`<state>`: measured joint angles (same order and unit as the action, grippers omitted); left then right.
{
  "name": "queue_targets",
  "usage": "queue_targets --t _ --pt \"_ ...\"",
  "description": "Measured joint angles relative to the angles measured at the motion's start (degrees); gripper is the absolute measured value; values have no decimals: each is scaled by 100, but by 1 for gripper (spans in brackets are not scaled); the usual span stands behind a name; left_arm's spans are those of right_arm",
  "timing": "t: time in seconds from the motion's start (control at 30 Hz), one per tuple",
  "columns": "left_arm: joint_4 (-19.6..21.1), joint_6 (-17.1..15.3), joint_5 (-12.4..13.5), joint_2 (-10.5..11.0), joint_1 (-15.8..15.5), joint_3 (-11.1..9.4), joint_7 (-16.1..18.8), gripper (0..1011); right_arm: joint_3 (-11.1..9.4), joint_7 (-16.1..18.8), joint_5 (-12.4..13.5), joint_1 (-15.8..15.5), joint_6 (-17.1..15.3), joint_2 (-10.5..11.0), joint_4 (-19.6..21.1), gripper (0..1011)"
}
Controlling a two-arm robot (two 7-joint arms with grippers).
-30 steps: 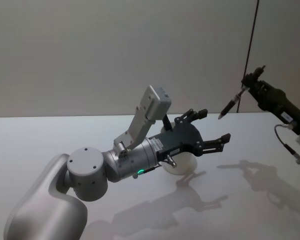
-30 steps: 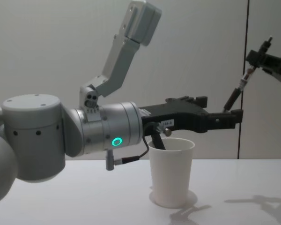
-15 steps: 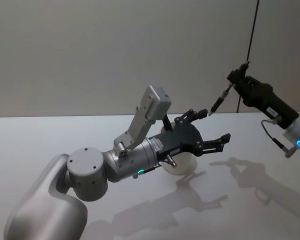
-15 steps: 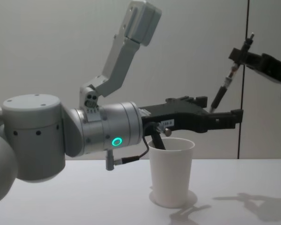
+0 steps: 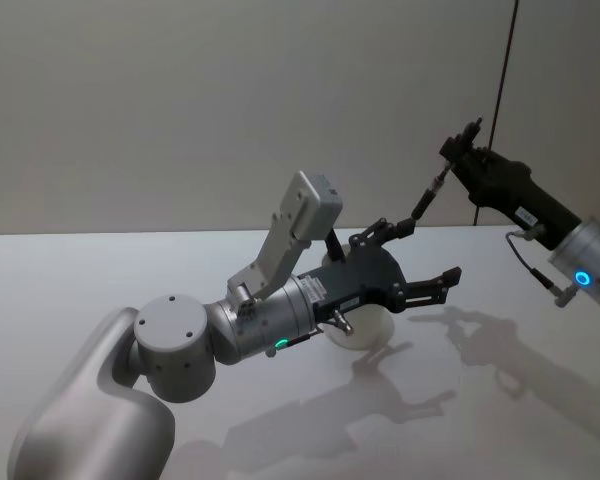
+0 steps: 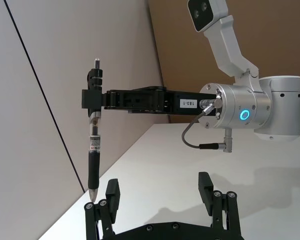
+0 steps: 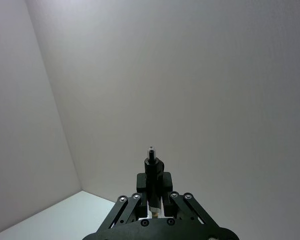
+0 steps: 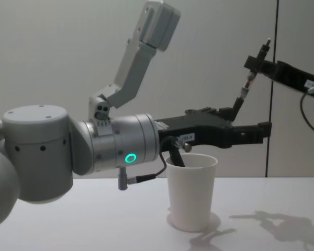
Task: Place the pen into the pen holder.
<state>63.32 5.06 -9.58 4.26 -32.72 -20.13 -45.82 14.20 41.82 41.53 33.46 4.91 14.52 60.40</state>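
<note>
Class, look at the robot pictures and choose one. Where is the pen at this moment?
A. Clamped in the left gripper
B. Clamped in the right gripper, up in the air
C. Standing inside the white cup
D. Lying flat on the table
B: the right gripper is shut on the pen, which hangs tip-down in the air above the left gripper, not yet in the pen holder.

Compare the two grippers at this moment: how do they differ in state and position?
The right gripper is shut on the pen, held high with its tip pointing down; the left gripper is open and holds nothing. The right gripper is raised well above the pen holder; the left gripper reaches level just over its rim. Both are black, multi-link grippers.
</note>
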Motion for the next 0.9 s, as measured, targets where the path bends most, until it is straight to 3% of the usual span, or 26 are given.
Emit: queue_targets --t 0.9 --pt "0 0 0 0 0 0 0 1003 211 61 -30 313 72 -232 -442 154"
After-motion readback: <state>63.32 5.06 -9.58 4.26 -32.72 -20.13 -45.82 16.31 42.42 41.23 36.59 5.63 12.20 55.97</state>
